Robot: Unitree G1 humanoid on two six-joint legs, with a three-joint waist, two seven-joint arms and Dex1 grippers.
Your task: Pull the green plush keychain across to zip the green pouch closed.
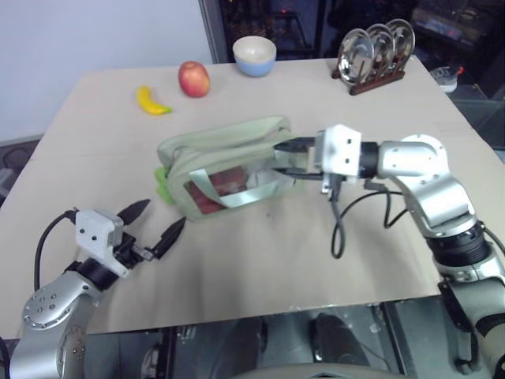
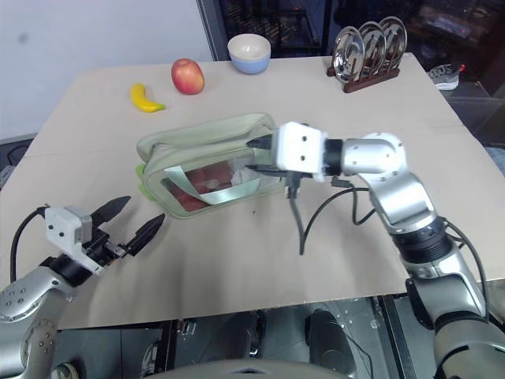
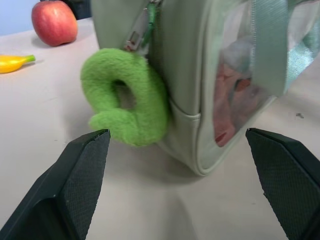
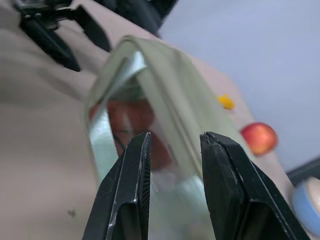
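**A:** Beige table (image 1: 260, 260) held the green pouch (image 1: 225, 142) near its middle, lying across the robot's view, red contents showing through the clear side. Apple (image 1: 193, 78), banana (image 1: 151, 101), pale bowl (image 1: 254, 55) and a rack of metal plates (image 1: 377, 49) sat along the far edge.

**B:** Keychain?

**A:** Green plush keychain (image 3: 127, 97) hung off the zipper pull at the pouch's left end, resting against the end wall just above the table.

**B:** Left gripper?

**A:** Left gripper (image 1: 158, 224) was spread wide, empty, just short of the keychain and aimed at it, not touching.

**B:** Right?

**A:** Right gripper (image 1: 284, 160) was at the pouch's right end, fingers (image 4: 125, 200) partly apart. Couldn't tell whether they pinched the fabric or just sat against it.
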